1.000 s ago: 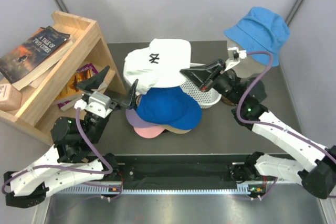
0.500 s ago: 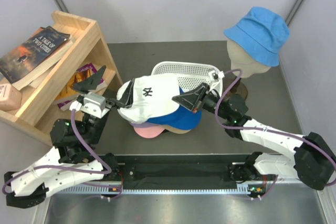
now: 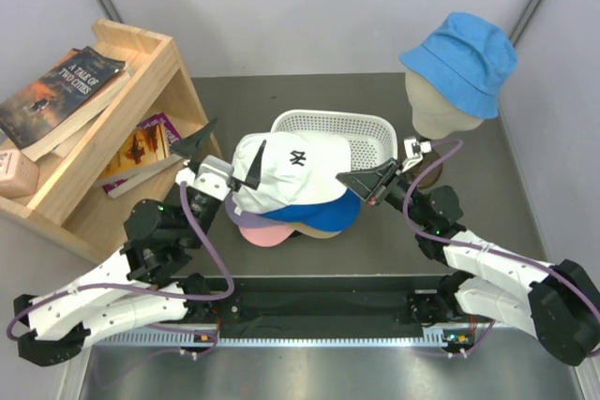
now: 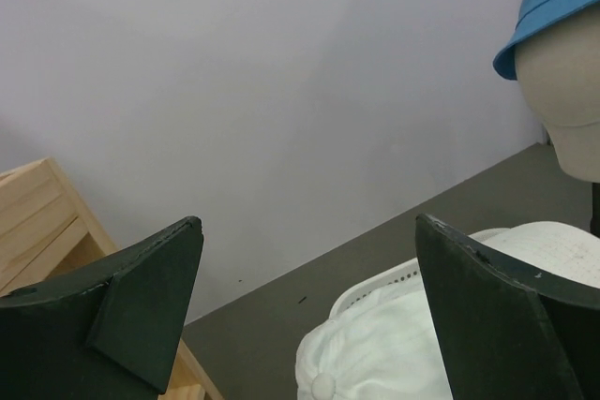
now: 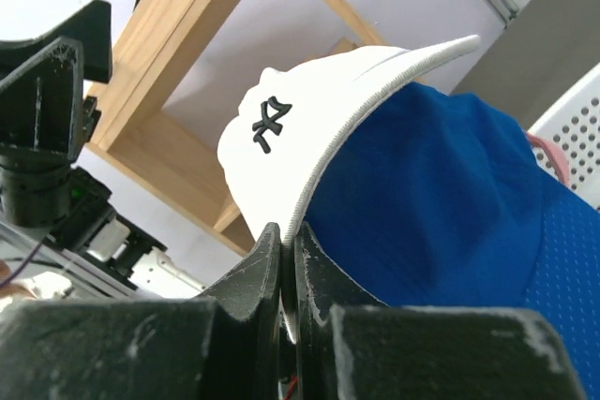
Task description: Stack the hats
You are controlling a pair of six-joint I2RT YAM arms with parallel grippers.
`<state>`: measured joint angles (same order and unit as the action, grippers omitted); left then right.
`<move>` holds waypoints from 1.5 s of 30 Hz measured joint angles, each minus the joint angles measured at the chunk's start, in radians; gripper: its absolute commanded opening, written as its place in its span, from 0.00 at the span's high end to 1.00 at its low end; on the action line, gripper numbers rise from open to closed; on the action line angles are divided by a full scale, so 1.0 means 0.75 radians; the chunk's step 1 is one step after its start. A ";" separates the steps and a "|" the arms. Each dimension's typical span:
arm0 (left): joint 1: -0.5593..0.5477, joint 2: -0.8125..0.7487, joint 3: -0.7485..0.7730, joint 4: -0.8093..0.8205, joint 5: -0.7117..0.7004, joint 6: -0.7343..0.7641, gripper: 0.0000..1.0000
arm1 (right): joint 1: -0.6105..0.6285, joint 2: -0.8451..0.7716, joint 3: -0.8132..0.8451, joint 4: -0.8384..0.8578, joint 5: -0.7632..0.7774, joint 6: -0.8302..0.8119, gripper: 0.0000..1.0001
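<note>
The white fabric baseball cap [image 3: 292, 170] lies atop the royal blue cap [image 3: 323, 211] on the stack mid-tabletop. The right hand [image 3: 366, 185] pinches its brim edge; the left hand [image 3: 228, 153] gapes wide, holding nothing.

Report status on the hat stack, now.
Left gripper open, empty, beside the white cap. Right gripper shut on white cap's brim. White cap sits atop royal blue cap on the stack. Nothing in the way.
</note>
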<state>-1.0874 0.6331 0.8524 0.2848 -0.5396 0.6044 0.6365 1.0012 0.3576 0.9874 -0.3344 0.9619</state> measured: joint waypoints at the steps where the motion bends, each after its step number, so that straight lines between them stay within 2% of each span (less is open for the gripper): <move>1: 0.000 0.011 -0.002 -0.001 0.000 0.000 0.01 | -0.015 0.009 -0.018 0.023 -0.003 0.024 1.00; 9: 0.000 0.038 -0.040 0.001 -0.003 0.001 0.01 | -0.075 0.020 -0.153 0.148 -0.013 0.181 1.00; 16: 0.000 0.062 -0.066 0.025 -0.034 0.007 0.01 | -0.079 -0.007 -0.263 0.166 0.016 0.226 1.00; 28: 0.000 0.046 -0.105 0.074 -0.257 -0.018 0.01 | -0.079 0.007 -0.352 0.173 0.109 0.218 1.00; 31: 0.000 0.015 -0.106 0.017 -0.375 -0.120 0.01 | -0.079 0.037 -0.354 0.178 0.124 0.210 1.00; 39: 0.000 -0.106 -0.160 -0.253 -0.606 -0.547 0.01 | -0.079 0.161 -0.360 0.263 0.148 0.209 1.00; 45: 0.000 -0.080 -0.234 -0.347 -0.700 -0.716 0.01 | -0.079 0.247 -0.372 0.368 0.151 0.211 1.00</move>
<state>-1.0874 0.5728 0.6769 0.0242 -1.0645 0.0677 0.5774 1.1866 0.0784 1.2636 -0.2214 1.1202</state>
